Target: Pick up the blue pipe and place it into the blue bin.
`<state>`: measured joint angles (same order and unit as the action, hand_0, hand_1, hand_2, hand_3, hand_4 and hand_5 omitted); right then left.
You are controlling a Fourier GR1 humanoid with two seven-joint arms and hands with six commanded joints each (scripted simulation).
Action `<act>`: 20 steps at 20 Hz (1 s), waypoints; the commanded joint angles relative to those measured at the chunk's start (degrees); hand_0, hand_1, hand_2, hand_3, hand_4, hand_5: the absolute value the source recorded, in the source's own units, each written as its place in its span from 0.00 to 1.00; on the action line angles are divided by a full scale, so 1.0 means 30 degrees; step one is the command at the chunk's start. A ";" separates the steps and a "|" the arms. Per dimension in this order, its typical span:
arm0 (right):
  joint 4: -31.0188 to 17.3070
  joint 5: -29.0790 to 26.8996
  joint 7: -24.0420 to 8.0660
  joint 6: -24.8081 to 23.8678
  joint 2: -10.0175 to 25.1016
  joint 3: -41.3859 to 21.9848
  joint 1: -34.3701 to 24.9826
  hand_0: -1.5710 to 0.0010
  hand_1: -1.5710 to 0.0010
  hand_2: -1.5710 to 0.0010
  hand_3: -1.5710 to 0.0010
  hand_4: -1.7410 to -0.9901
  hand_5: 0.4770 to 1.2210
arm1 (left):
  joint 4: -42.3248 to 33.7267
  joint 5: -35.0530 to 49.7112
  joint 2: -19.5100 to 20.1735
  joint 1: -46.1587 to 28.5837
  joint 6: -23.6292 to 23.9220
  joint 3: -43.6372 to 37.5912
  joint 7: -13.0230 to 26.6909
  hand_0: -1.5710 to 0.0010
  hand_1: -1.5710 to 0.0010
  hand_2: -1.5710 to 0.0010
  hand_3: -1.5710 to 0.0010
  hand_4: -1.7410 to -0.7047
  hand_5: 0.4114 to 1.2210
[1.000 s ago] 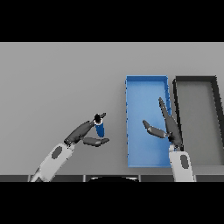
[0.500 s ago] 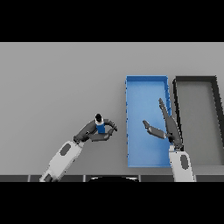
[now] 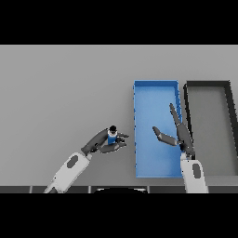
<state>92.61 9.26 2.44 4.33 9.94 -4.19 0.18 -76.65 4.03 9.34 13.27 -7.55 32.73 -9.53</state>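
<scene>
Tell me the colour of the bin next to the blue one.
Black, or very dark grey: the dark bin sits right of the blue bin, clearest in the head view.

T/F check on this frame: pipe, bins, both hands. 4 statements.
1. The left hand is curled round the blue pipe. True.
2. The blue pipe lies inside the blue bin. False: it is left of the bin, outside it, in the left hand.
3. The right hand is open over the blue bin and holds nothing. True.
4. The black bin stands left of the blue bin. False: it stands on its right.
</scene>
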 commanded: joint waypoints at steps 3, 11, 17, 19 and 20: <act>0.0115 0.0094 0.0083 -0.0030 -0.0057 -0.0099 0.0068 1.00 1.00 1.00 1.00 0.78 0.10 | -0.0817 -0.0127 -0.0504 -0.0107 0.0215 -0.0093 -0.0529 0.04 0.03 0.03 0.03 0.24 0.98; -0.0320 0.0696 0.0135 -0.0374 -0.0045 -0.0181 -0.0051 1.00 1.00 1.00 1.00 0.82 0.12 | -0.3161 -0.0039 -0.1177 0.1023 -0.0145 -0.0528 0.0575 0.01 0.01 0.00 0.01 0.26 1.00; 0.0957 0.0871 0.0448 -0.0763 -0.0087 -0.0220 0.0999 1.00 1.00 1.00 1.00 0.82 0.14 | -0.3506 -0.0009 -0.1346 0.0998 -0.1072 -0.0663 0.1369 0.00 0.00 0.00 0.00 0.26 1.00; 0.2241 0.1680 0.0289 -0.1733 -0.0625 -0.0535 0.2515 1.00 1.00 1.00 1.00 0.83 0.14 | -0.3426 -0.0197 -0.1351 0.1090 -0.1141 -0.0867 0.1519 0.00 0.00 0.00 0.00 0.26 1.00; 0.2912 0.2168 0.0191 -0.2270 -0.0933 -0.0716 0.3354 1.00 1.00 1.00 1.00 0.82 0.14 | -0.3436 -0.0256 -0.1462 0.1109 -0.1195 -0.0880 0.1644 0.00 0.00 0.00 0.00 0.26 1.00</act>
<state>101.32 15.77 3.31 -2.45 7.11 -6.35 10.32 -86.95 3.20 4.94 16.58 -11.21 30.09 -4.70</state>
